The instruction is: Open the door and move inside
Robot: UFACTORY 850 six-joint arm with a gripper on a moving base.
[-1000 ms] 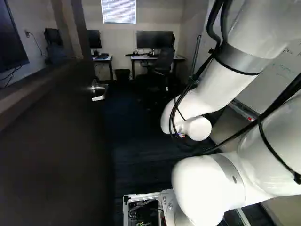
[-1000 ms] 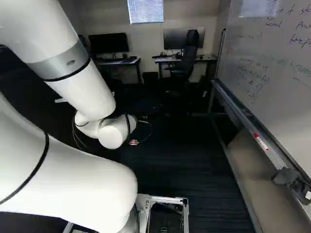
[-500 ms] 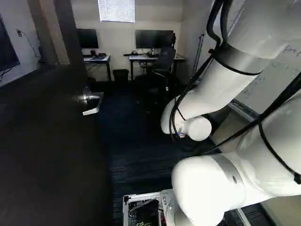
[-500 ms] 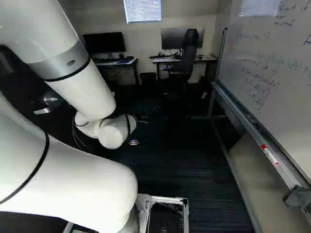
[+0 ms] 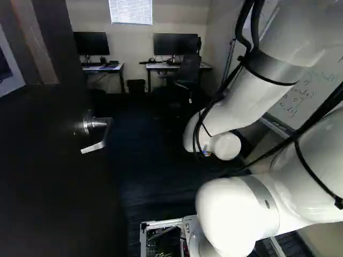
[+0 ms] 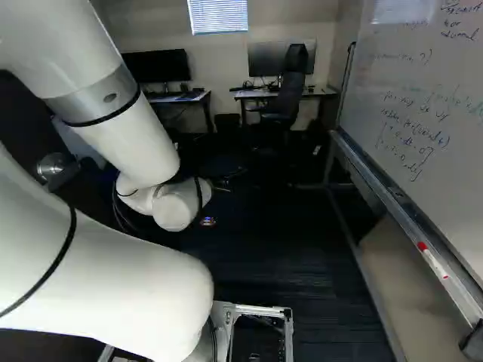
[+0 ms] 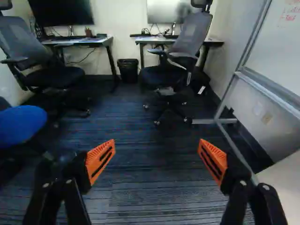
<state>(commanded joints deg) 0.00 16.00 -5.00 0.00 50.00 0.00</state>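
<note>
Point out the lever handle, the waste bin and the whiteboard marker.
Lever handle (image 5: 94,147): left base view, on the silver lever.
Waste bin (image 7: 127,71): wrist view, on its dark side.
Whiteboard marker (image 6: 435,262): right base view, on the white barrel.

The wrist view's edge cuts off the blue, rounded, padded seat left of the gripper.

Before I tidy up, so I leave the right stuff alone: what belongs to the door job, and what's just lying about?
For the job: door, door handle, gripper.

Just around: whiteboard, marker, wastebasket, office chairs, desks, monitors.
</note>
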